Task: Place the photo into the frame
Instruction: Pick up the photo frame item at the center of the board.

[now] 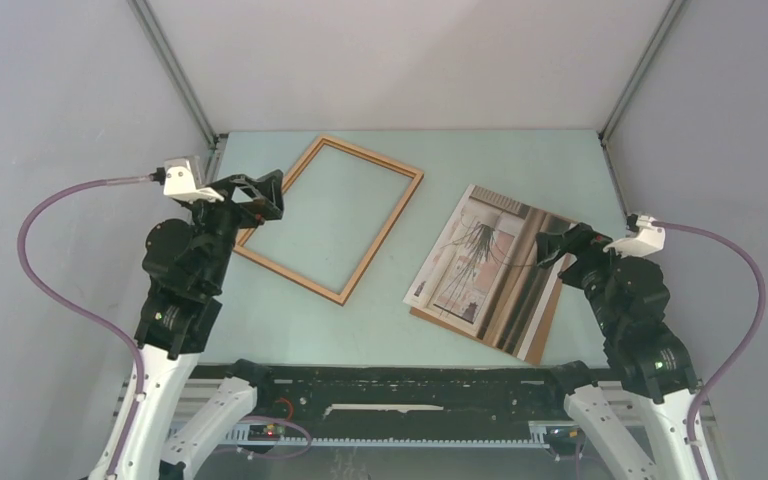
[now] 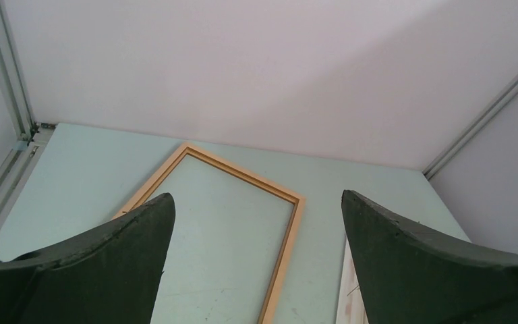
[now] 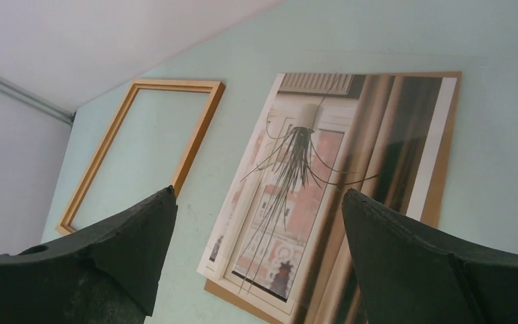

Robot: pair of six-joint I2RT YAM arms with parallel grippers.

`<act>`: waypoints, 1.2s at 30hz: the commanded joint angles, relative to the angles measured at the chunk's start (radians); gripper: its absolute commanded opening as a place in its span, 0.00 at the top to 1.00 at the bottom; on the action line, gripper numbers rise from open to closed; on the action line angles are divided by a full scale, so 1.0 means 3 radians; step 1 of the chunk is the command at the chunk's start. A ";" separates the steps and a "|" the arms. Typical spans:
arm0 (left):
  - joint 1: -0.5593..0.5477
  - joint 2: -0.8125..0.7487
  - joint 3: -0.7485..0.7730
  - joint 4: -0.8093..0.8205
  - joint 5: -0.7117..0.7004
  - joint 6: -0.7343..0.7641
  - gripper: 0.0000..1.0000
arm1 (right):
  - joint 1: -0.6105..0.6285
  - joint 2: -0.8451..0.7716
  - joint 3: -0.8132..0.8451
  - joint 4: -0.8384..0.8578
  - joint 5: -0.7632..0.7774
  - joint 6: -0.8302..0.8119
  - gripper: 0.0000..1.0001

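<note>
Photo (image 1: 485, 265) lying face-up on backing board (image 1: 538, 345), R side of tabletop (image 1: 380, 330), well apart from frame (image 1: 382, 240) | handling: prob. light, thin, floppy, creasing easily; pinching at an overhanging corner looking best | L fingers (image 2: 128, 250) & R fingers (image 3: 405, 250) both standing wide, holding nothing

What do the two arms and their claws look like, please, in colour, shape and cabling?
Both arms match: white lower links, black upper joints. The left claw and right claw each have two broad, dark, tapering fingers. A small white camera block sits on each wrist, with a mauve cable looping back towards the base.
</note>
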 commanded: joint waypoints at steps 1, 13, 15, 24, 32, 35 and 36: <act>0.0035 0.0068 -0.0056 0.0151 0.0017 0.0142 0.00 | -0.0023 0.0064 -0.0047 0.0103 0.0189 0.0094 0.01; 0.0047 0.0233 -0.0033 0.0174 0.0300 0.0163 0.00 | -0.0080 0.0810 -0.0295 0.0421 0.0076 -0.0058 0.00; 0.0048 0.0291 -0.0010 0.0159 0.0387 0.0142 0.00 | -0.0155 0.0912 -0.0434 0.0700 -0.0009 -0.0046 0.00; 0.0046 0.0696 -0.0032 0.0300 0.1109 -0.0125 0.00 | -0.1143 0.1784 -0.0715 0.1940 -0.1001 0.0805 0.00; -0.0237 0.1546 0.0063 0.0313 0.1569 -0.0199 0.00 | -0.1625 0.2709 -0.0653 0.2899 -0.1403 0.1340 0.00; -0.0508 0.1793 0.0071 0.0314 0.1309 -0.0167 0.00 | -0.1813 0.2947 -0.0539 0.3000 -0.1608 0.1185 0.00; -0.0602 0.1892 0.0081 0.0338 0.1161 -0.0239 0.00 | -0.1888 0.3021 -0.0477 0.2961 -0.1720 0.1064 0.00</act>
